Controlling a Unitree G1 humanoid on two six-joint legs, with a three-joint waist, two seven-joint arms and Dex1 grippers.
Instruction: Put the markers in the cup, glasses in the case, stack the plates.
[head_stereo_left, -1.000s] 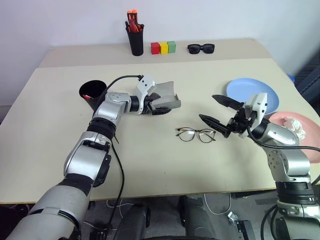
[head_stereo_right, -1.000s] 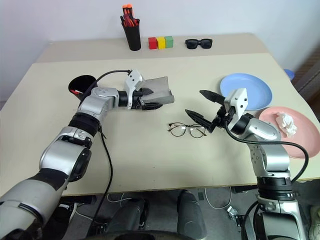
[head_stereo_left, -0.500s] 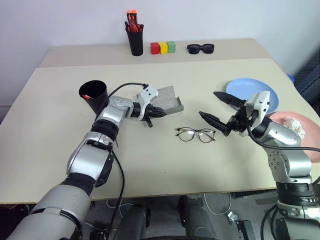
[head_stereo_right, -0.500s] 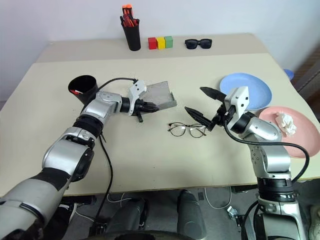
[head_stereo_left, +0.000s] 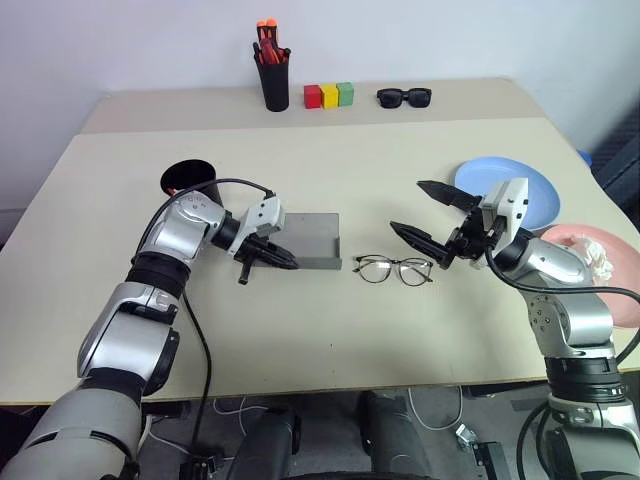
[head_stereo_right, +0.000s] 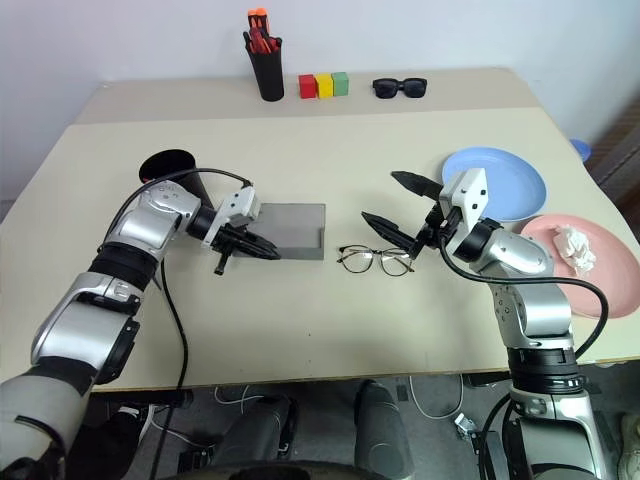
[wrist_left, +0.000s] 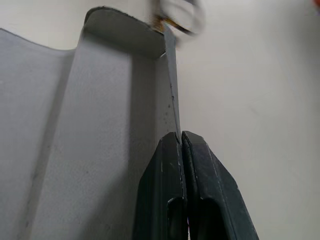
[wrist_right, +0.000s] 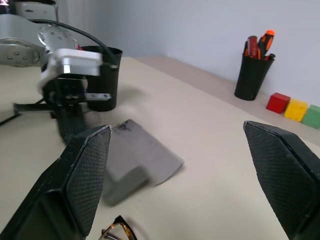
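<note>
One grey case (head_stereo_left: 306, 240) clamped in the left gripper (head_stereo_left: 284, 261) — one pair of glasses (head_stereo_left: 392, 269), two plates (head_stereo_left: 500, 185) — right gripper (head_stereo_left: 426, 214) spread wide.

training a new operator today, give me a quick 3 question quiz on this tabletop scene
1. True or false: the left gripper has its jaws shut on a thin edge of the grey case.
2. Which lies nearest the wire-framed glasses? A) black cup B) grey case C) sunglasses
3. Fill in: the crumpled white thing lies on the ____ plate.

Key
1. True; the right gripper has its jaws open above the glasses.
2. B.
3. Pink; the blue plate sits apart beside it, so they are not yet stacked.
</note>
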